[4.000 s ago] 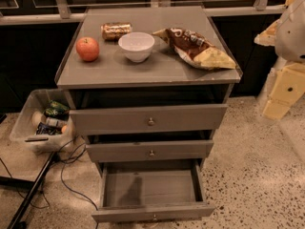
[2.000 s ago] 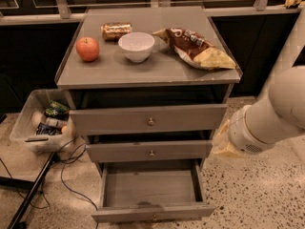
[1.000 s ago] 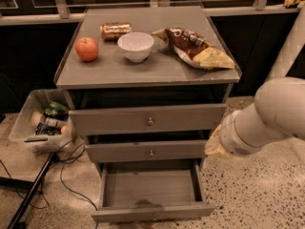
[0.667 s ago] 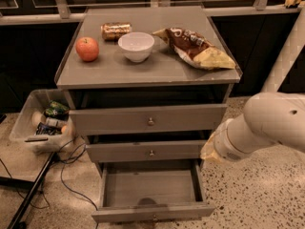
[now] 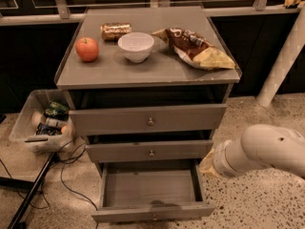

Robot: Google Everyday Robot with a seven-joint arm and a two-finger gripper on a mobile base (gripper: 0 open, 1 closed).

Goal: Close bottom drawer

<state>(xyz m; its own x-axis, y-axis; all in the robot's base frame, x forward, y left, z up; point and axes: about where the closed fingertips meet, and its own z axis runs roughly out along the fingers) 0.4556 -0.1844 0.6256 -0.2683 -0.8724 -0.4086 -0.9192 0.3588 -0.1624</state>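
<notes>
Lower now than a moment ago, the arm (image 5: 261, 149) reaches in from the right, its gripper (image 5: 206, 165) just beside the right side of the bottom drawer (image 5: 150, 189). That drawer stands pulled out at the foot of the cabinet (image 5: 143, 75). Whether the gripper is open or closed cannot be told.

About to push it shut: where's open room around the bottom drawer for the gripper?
The gripper sits right of the bottom drawer. Bare floor lies right of it, under the arm. The drawer's box is bare inside. Left is crowded: bin, cables.
</notes>
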